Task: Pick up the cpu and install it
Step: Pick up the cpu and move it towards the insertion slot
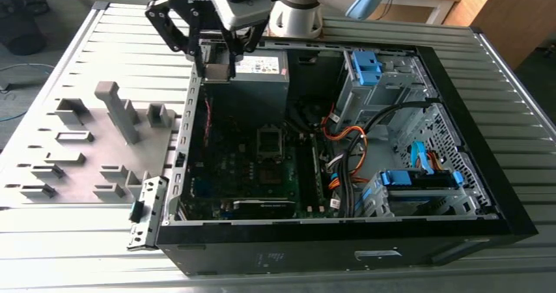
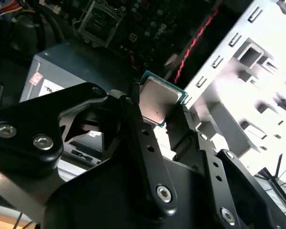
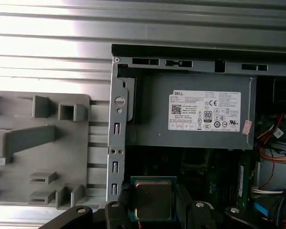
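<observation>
The cpu (image 3: 152, 198) is a small square chip with a silvery-grey top and a thin green rim. My gripper (image 3: 152, 202) is shut on it, one black finger on each side edge. The second wrist view shows the cpu (image 2: 159, 100) held flat between the fingers (image 2: 136, 119), up in the air. In the exterior view my gripper (image 1: 217, 62) hangs over the far corner of the open computer case (image 1: 347, 231) on the exterior view's left, beside the power supply (image 1: 260, 65). The metal socket frame (image 1: 270, 140) lies on the motherboard, well apart from the gripper.
A grey fixture plate (image 1: 87, 143) with raised blocks lies outside the case on the exterior view's left. Inside the case are orange and black cables (image 1: 347, 143), blue drive brackets (image 1: 417, 179) and a graphics card (image 1: 265, 208). A ribbed metal table (image 1: 78, 254) carries everything.
</observation>
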`<state>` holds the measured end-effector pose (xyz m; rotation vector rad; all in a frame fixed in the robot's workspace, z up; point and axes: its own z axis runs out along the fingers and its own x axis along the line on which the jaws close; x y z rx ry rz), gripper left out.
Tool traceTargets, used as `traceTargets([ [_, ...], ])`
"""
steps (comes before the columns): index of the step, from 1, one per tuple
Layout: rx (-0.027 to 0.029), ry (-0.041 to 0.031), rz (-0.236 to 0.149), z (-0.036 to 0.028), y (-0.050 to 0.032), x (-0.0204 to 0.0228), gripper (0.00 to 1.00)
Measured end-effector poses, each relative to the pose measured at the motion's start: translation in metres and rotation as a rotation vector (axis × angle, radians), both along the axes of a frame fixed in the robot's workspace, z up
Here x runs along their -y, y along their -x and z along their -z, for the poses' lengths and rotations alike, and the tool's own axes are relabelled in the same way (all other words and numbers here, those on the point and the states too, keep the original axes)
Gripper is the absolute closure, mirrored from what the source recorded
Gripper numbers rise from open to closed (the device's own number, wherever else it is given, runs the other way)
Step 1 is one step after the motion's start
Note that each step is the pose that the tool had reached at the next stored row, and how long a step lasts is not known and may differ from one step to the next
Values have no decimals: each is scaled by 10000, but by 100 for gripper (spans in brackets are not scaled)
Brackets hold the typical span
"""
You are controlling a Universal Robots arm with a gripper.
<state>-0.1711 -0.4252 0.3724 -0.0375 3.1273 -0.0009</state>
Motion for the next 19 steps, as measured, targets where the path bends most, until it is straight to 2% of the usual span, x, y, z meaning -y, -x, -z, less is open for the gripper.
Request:
traceTargets([
  [19,-1,1,-1,4,-533,0,53],
])
